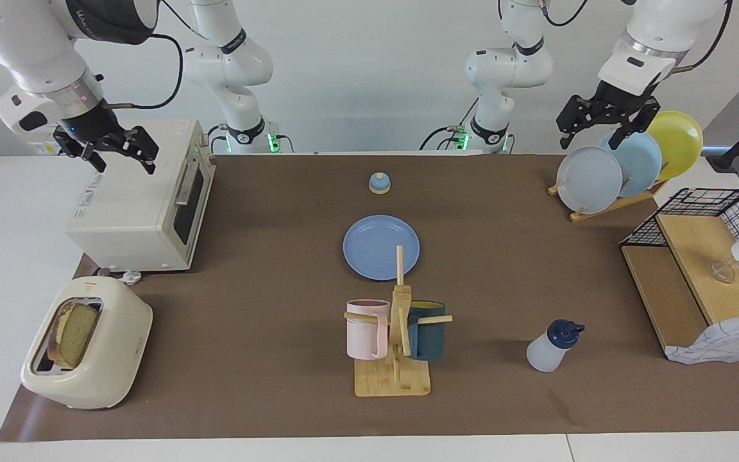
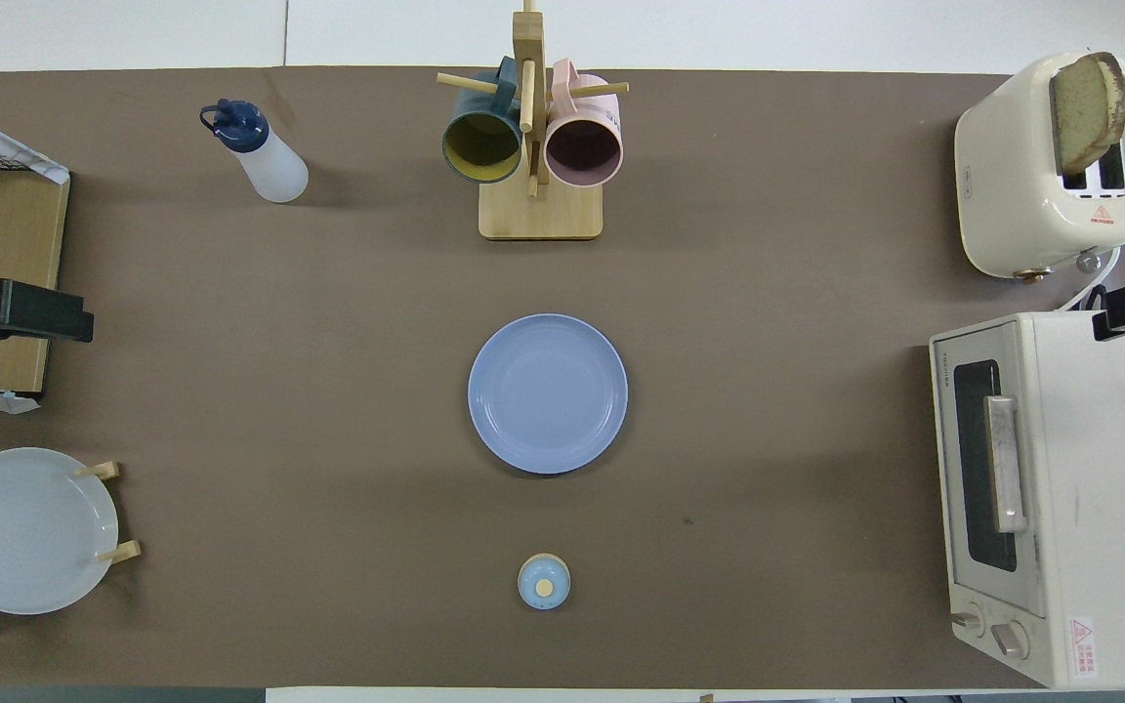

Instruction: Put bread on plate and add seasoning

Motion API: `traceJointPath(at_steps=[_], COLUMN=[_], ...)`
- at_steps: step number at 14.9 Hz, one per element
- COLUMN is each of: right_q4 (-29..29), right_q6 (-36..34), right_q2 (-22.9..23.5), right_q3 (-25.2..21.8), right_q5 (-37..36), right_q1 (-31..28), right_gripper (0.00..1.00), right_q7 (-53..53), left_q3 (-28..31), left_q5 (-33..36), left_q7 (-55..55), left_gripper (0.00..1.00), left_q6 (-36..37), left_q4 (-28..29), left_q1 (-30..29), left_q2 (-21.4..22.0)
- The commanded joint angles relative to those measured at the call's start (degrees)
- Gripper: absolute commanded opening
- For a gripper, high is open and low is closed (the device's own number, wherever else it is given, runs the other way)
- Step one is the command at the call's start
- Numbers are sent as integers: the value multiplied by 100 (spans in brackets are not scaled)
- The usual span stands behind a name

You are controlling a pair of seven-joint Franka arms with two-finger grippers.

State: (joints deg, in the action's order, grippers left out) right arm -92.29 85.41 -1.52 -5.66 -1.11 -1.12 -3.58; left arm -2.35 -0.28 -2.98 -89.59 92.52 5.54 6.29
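Bread: your squarish tan toast slice (image 1: pixel 74 333) stands upright in the cream toaster (image 1: pixel 97 378), farther from the robots than the white oven (image 1: pixel 142 212).
Nearer arm: right gripper (image 1: pixel 116 154), fingers spread, over the oven.
Left gripper (image 1: pixel 607 125): empty, spread, high on the wooden shelf's side of the table.
Plate: round periwinkle plate (image 1: pixel 381 247) mid-table, bare.

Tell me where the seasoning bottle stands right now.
The seasoning bottle stands upright on the mat toward the left arm's end, farther from the robots than the plate, beside the mug rack.

Plate (image 2: pixel 548 393) sits mid-table, bare. Bread (image 2: pixel 1088 109) stands in toaster (image 2: pixel 1046 166) at one far corner; seasoning (image 2: pixel 260 152) stands upright near the other.
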Motion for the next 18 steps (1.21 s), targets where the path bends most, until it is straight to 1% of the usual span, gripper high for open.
traceJointPath(at_steps=[1,2,3,5,6,7,8,9,10,11,12,15,16,18], right_q4=[-350,-481,-578,-579,-466,-152,234,760,1201,1440,1538,1758,1767,1776], right_q6=[412,772,1054,1469,1548,1541,1480,1427,1383,1434,1513,2013,2206,2314], right_q2=[-182,-191,-199,-42,159,431,781,1203,1555,1802,1970,2365,2419,2507], right_q3=[39,48,48,48,48,48,48,48,48,48,57,57,57,65], right_q5=[102,102,102,94,76,58,50,50,23,49,41,14,-12,-21], right_q1=[-29,-29,-37,-46,-55,-81,-125,-143,-178,-248,-327,-686,-705,-697], right_gripper=[100,100,100,100,100,100,100,100,100,100,100,100,100,100], right_q7=[-492,-573,-582,-582,-582,-591,-608,-635,-644,-661,-757,-1625,-1715,-1716], left_q3=[-37,-37,-37,-29,-29,-37,-29,-29,-29,-20,-29,-20,-11,-11], left_q5=[-68,-68,-68,-68,-68,-68,-60,-60,-60,-25,19,283,292,292], left_q7=[-474,-501,-493,-563,-572,-581,-581,-555,-528,-511,-502,-502,-493,-484], left_gripper=[100,100,100,100,100,100,100,100,100,100,100,100,100,100], left_q6=[-1704,-2268,-2700,-3517,-4096,-4789,-5266,-5723,-6119,-6384,-6552,-7377,-7771,-8344], left_q4=[1764,2222,2514,2919,3217,3568,3797,3965,4062,4072,4072,4186,4256,4283], left_q1=[95,122,131,271,289,289,290,290,290,290,290,307,307,298], left_q2=[889,1039,1093,1015,988,971,901,770,629,497,357,-118,-328,-689])
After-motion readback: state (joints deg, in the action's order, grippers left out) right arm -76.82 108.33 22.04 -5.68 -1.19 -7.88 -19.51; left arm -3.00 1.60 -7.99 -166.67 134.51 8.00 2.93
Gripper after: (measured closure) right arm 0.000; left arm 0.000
